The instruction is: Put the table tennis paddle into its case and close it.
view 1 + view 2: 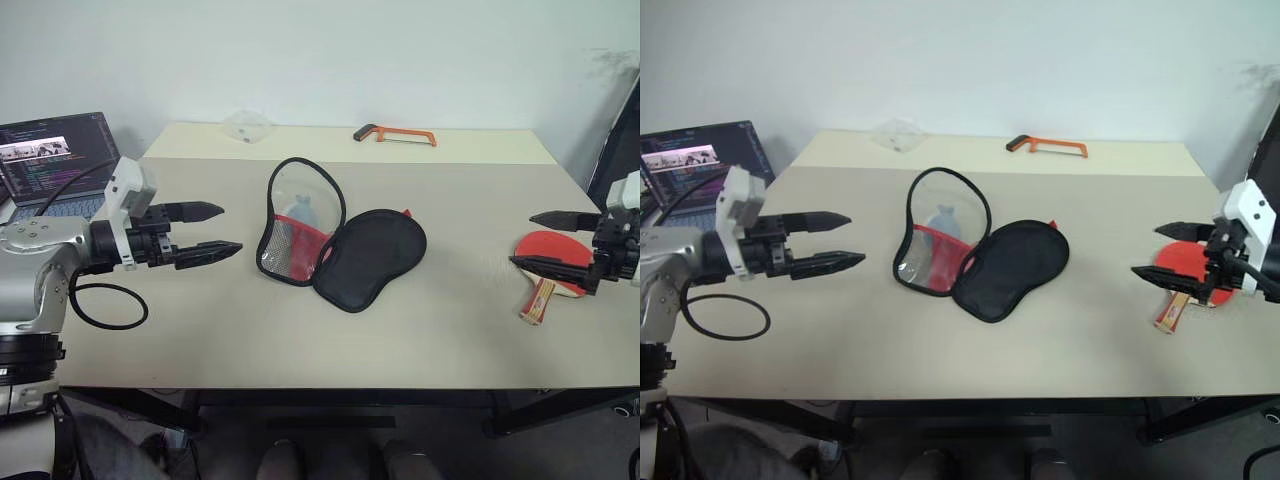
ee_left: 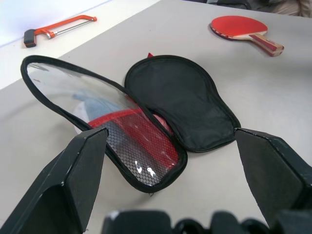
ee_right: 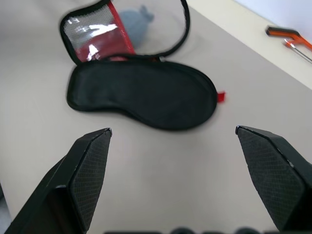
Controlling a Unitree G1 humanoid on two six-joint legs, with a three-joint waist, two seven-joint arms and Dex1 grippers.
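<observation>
The case (image 1: 345, 248) lies unzipped and spread open in the middle of the table, its black fabric half (image 2: 183, 105) flat and its see-through half (image 2: 92, 105) with the red strip and mesh raised. The table tennis paddle (image 1: 548, 258) rests red face up near the right edge, its wooden handle (image 2: 265, 43) pointing toward the front. My left gripper (image 1: 212, 231) hovers open to the left of the case, pointing at it. My right gripper (image 1: 528, 241) hovers open well above the table, pointing toward the case. Neither holds anything.
An orange-framed hacksaw (image 1: 395, 134) lies at the table's back edge, and a clear plastic item (image 1: 246, 126) sits at the back left. A laptop (image 1: 55, 160) stands off the table's left side, with a black cable loop (image 1: 105, 305) near my left arm.
</observation>
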